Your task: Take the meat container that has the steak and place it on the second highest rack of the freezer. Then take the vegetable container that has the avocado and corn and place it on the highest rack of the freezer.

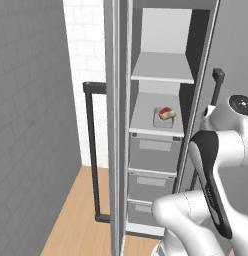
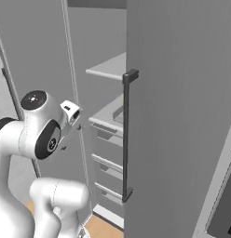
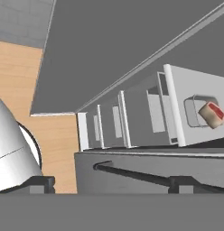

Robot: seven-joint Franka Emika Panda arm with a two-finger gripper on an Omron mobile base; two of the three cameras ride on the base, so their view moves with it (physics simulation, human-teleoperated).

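Note:
The freezer [image 1: 156,150] stands open. The meat container [image 1: 164,118] with the steak [image 1: 167,113] rests on the second highest rack [image 1: 146,117], the lower of two pale shelves. The highest rack [image 1: 163,67] above it is bare. In the hand view the steak [image 3: 212,113] lies in its container [image 3: 191,112] at the right edge. My gripper [image 3: 113,184] is open with nothing between its fingers, well back from the shelves, outside the freezer beside its open door [image 2: 182,116]. The vegetable container with the avocado and corn is out of view.
Grey drawers [image 1: 153,170] fill the freezer below the shelves. A long black bar handle [image 2: 126,135] runs down the open door on my right. Another black handle [image 1: 93,150] stands at the left by a grey wall [image 1: 31,125]. Wooden floor [image 1: 76,220] lies below.

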